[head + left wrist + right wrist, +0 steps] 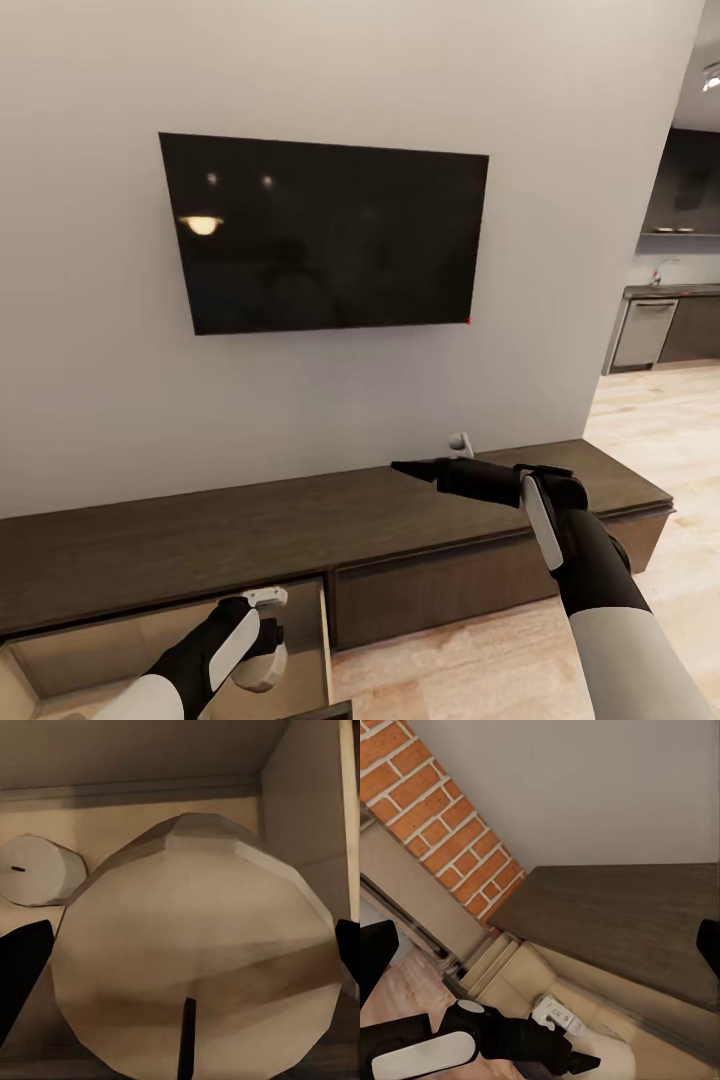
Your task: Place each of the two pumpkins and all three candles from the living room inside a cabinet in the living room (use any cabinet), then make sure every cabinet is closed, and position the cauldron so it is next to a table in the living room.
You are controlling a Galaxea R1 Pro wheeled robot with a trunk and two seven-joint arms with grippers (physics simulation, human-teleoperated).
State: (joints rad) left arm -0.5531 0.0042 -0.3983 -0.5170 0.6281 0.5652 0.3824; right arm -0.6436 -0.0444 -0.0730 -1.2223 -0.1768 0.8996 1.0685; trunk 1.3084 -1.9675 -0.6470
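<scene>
The cabinet point(300, 520) is a long, low, dark-brown unit under the wall. Its left front is pulled out, baring a pale beige inside point(110, 650). My left gripper point(191, 960) reaches down into that open part and is shut on a cream candle point(195, 945), whose dark wick faces the camera. A second candle point(34, 868) lies on the beige floor beside it. In the head view the held candle point(262, 672) peeks out under my left wrist. My right gripper point(415, 468) hovers open over the cabinet top, with nothing between its fingers point(375, 952). Pumpkins, cauldron and table are out of view.
A black TV point(330, 235) hangs on the wall above the cabinet. The cabinet's other fronts point(430, 590) are shut. Pale wood floor point(650, 420) runs right toward a kitchen with a dishwasher point(643, 333). A brick wall point(427, 817) meets the cabinet's left end.
</scene>
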